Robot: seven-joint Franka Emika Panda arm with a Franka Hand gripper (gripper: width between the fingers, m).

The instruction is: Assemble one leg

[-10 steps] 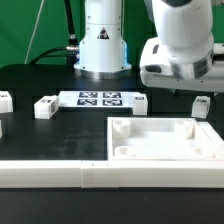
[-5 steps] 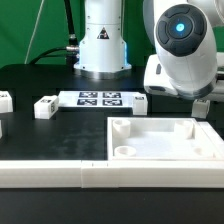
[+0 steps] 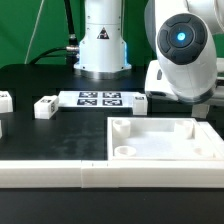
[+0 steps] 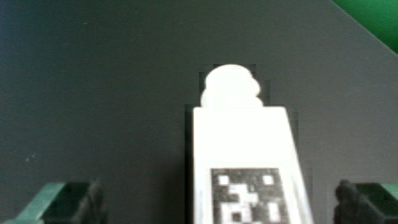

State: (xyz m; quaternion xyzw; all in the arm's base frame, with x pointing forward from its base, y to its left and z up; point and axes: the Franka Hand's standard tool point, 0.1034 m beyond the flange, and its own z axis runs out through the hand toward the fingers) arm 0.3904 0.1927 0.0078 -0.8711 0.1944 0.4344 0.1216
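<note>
In the wrist view a leg (image 4: 240,140), a small white block with a rounded peg at one end and a black-and-white tag, lies on the black table between my fingers. My gripper (image 4: 215,203) is open, with a dark finger (image 4: 63,200) on each side of the leg and a gap to each. In the exterior view my gripper (image 3: 203,103) hangs low at the right, just beyond the white panel (image 3: 165,140), and hides part of that leg. Two more legs (image 3: 45,107) (image 3: 5,99) lie at the left.
The marker board (image 3: 100,99) lies in front of the robot base (image 3: 103,45). A long white rail (image 3: 60,172) runs along the table's front edge. The large panel has round corner sockets and raised rims.
The arm has turned and come down over the leg at the exterior view's right. That leg showed a second ago and is now partly covered by the hand.
</note>
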